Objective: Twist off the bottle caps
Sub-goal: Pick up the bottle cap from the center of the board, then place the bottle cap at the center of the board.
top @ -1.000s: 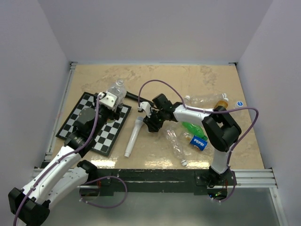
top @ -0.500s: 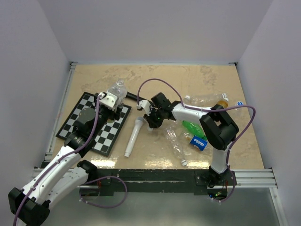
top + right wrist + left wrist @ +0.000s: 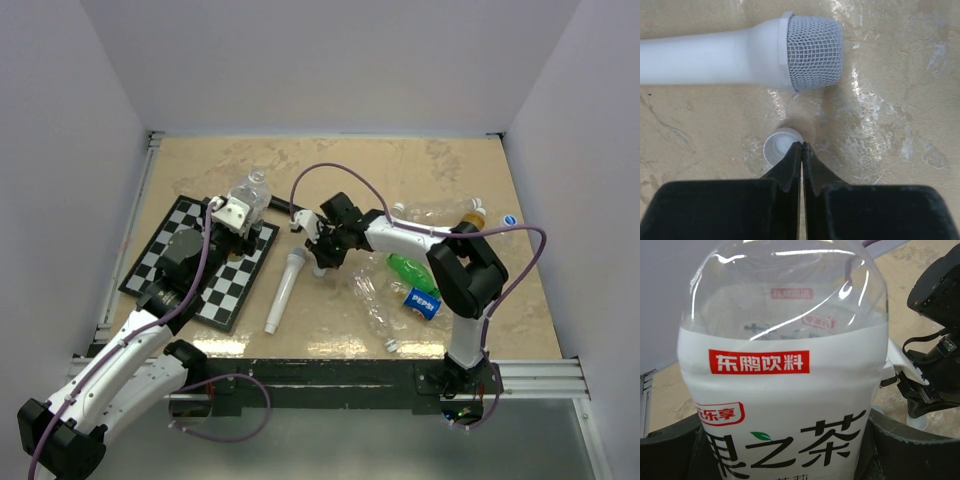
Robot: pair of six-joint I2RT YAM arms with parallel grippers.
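Note:
My right gripper (image 3: pixel 801 145) is shut with nothing between its fingers. Its tips hang over the right edge of a white bottle cap (image 3: pixel 778 149), which lies open side up on the table. In the top view the right gripper (image 3: pixel 323 260) is near the table's middle. My left gripper (image 3: pixel 790 450) is shut on a clear bottle (image 3: pixel 785 390) with a white label, a dark finger on each side. From above, that bottle (image 3: pixel 250 190) is held over the chessboard's far corner. A blue cap (image 3: pixel 510 220) lies far right.
A white microphone (image 3: pixel 740 52) lies just left of the cap in the top view (image 3: pixel 283 290). A chessboard (image 3: pixel 160 255) lies on the left. A clear bottle (image 3: pixel 435 212), a green one (image 3: pixel 410 272), a Pepsi one (image 3: pixel 422 302) and a crushed one (image 3: pixel 372 305) lie on the right.
My right gripper's jaws have closed fully and the arm has shifted slightly away and to the left. The left arm and its bottle have not moved.

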